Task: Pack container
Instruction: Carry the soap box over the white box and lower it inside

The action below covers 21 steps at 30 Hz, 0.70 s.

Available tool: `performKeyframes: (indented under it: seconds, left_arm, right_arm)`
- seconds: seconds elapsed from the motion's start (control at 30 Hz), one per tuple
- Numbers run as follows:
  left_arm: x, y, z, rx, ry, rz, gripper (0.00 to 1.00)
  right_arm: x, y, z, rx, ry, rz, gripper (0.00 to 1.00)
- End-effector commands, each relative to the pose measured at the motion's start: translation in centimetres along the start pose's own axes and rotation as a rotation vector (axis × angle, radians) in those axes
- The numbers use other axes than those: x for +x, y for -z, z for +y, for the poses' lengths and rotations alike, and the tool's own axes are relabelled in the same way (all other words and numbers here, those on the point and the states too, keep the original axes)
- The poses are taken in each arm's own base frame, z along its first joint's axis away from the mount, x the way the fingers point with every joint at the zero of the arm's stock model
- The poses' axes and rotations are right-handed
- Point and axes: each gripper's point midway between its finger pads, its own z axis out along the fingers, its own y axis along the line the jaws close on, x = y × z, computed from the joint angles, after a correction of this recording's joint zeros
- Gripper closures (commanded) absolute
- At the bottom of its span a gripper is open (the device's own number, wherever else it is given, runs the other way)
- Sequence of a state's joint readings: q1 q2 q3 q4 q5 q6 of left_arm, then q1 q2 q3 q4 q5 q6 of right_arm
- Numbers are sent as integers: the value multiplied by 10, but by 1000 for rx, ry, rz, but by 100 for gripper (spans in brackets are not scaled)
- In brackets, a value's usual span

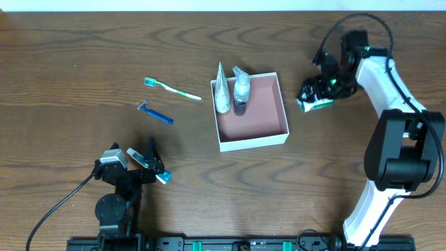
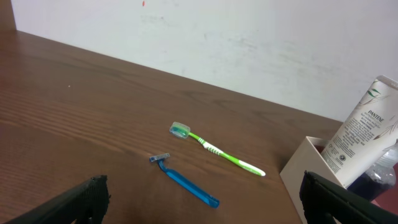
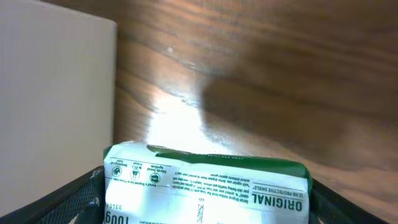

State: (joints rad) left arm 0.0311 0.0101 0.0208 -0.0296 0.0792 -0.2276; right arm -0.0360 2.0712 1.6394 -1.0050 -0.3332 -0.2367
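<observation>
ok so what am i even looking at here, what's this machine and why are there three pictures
Two robot arms work at a wooden table. One picture looks down from above; the other two come from cameras on each arm's wrist. On the table lie a toothbrush, a razor and a square box holding a tube and a bottle. The left pincer is open and empty. The right pincer straddles a green-and-white packet near the box; whether it grips it yet is unclear.

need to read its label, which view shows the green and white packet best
Right wrist: the packet fills the lower frame, its print readable though upside down. Overhead shows it small, partly hidden under the right arm. Left wrist misses it.
</observation>
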Motion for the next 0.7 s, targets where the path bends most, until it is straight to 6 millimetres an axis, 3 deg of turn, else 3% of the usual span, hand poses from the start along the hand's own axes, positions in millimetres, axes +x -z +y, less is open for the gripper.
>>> performKeyframes:
  seconds: [0.0,0.17,0.33,0.67]
  left_arm:
    - [16,-1,2,4,-15,49,2]
    - [16,-1,2,4,-15,49,2]
    - [16,-1,2,4,-15,49,2]
    - [16,-1,2,4,-15,49,2]
  right_arm:
    - [-20,22,16,-32,11,-46,14]
    - [-37,49,50,-148,32,-91,13]
    - [-53,62,87,-260,43,-137,11]
    - [-60,53,141,-323,16,-122,10]
